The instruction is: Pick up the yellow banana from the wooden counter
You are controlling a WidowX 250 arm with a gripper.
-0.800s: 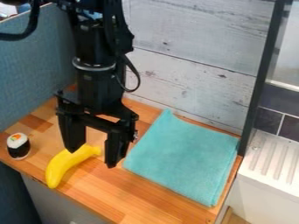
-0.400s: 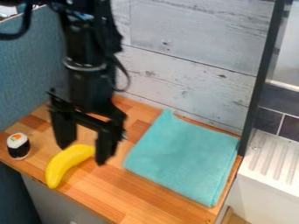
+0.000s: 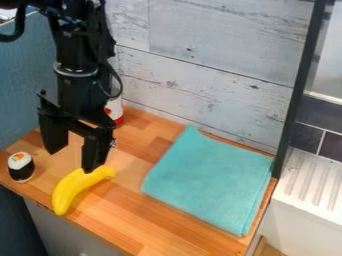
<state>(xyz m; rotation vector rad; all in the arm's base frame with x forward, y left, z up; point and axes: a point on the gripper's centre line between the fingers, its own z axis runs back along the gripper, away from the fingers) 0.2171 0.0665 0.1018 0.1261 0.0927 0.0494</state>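
On the wooden counter (image 3: 143,217) below whitewashed planks (image 3: 207,75), see the black gripper (image 3: 73,160) with fingers spread around nothing, near the banana (image 3: 75,188) at six o'clock, sushi roll (image 3: 21,168) at nine, turquoise cloth (image 3: 210,180) at three. Move slowly, fingertips never nudging the banana's upper end.

A turquoise cloth (image 3: 210,180) lies on a wooden tabletop (image 3: 127,212). Well apart stand a toy sushi roll (image 3: 21,167) and a red-and-white container (image 3: 116,111).
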